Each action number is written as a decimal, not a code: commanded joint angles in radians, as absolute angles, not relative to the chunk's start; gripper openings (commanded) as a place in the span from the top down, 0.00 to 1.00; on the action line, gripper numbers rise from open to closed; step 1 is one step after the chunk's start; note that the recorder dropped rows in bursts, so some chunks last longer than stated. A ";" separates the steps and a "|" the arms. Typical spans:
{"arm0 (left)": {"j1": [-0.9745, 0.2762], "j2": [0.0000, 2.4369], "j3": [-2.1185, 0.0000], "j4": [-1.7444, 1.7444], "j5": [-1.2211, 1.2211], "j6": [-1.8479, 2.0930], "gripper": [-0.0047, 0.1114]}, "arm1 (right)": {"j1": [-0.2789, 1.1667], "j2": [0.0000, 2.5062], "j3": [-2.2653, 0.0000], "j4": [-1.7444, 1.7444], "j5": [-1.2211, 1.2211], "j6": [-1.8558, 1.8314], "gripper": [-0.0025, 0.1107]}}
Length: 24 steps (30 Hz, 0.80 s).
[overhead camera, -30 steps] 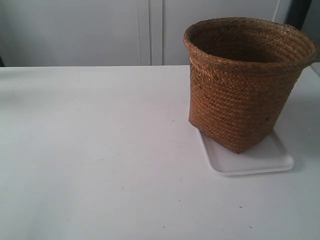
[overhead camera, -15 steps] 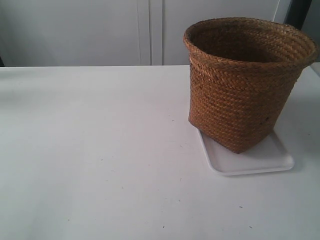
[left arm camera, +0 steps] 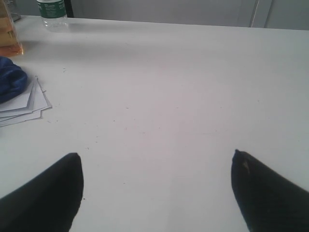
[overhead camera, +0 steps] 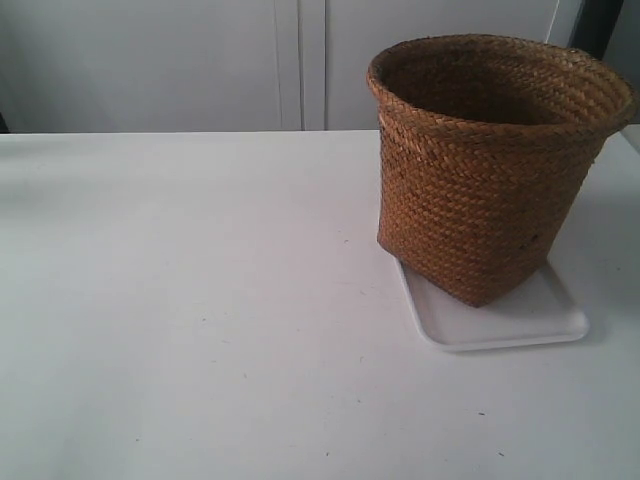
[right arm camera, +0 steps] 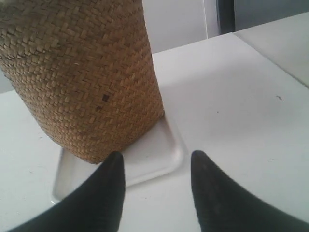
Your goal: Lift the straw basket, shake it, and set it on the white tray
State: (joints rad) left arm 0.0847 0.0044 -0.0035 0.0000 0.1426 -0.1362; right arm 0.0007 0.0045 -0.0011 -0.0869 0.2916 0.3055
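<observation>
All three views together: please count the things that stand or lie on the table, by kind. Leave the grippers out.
straw basket: 1
white tray: 1
bottle: 1
paper stack: 1
blue cloth-like thing: 1
orange item, cut by the edge, kind unclear: 1
Total: 6

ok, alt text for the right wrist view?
A brown straw basket stands upright on a white tray on a white table. The right gripper is open and empty, its two black fingertips in the foreground pointing toward the tray.

straw basket (overhead camera: 490, 170) upright on white tray (overhead camera: 530, 322), white table (overhead camera: 200, 300)
</observation>
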 commanded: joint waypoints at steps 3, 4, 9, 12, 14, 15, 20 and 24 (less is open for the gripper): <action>0.088 0.000 0.000 -0.006 0.135 -0.131 0.23 | 0.000 0.000 0.000 -0.137 0.330 0.322 0.61; 0.088 0.000 0.000 -0.006 0.135 -0.131 0.23 | 0.000 0.000 0.000 -0.124 0.347 0.322 0.61; 0.088 0.000 0.000 -0.006 0.135 -0.131 0.23 | 0.159 0.000 0.000 -0.129 0.367 0.215 0.61; 0.088 0.000 0.000 -0.006 0.135 -0.131 0.23 | 0.177 0.000 0.000 -0.133 0.353 0.131 0.61; 0.088 0.000 0.000 -0.006 0.135 -0.131 0.23 | 0.167 0.000 0.000 -0.150 0.353 0.122 0.61; 0.088 0.000 0.000 -0.006 0.135 -0.131 0.23 | 0.167 0.000 0.000 -0.168 0.355 0.117 0.61; 0.088 0.000 0.000 -0.006 0.135 -0.131 0.23 | 0.185 0.000 0.000 -0.177 0.355 0.115 0.61; 0.088 0.000 0.000 -0.006 0.135 -0.131 0.23 | 0.185 0.000 0.000 -0.177 0.355 0.115 0.61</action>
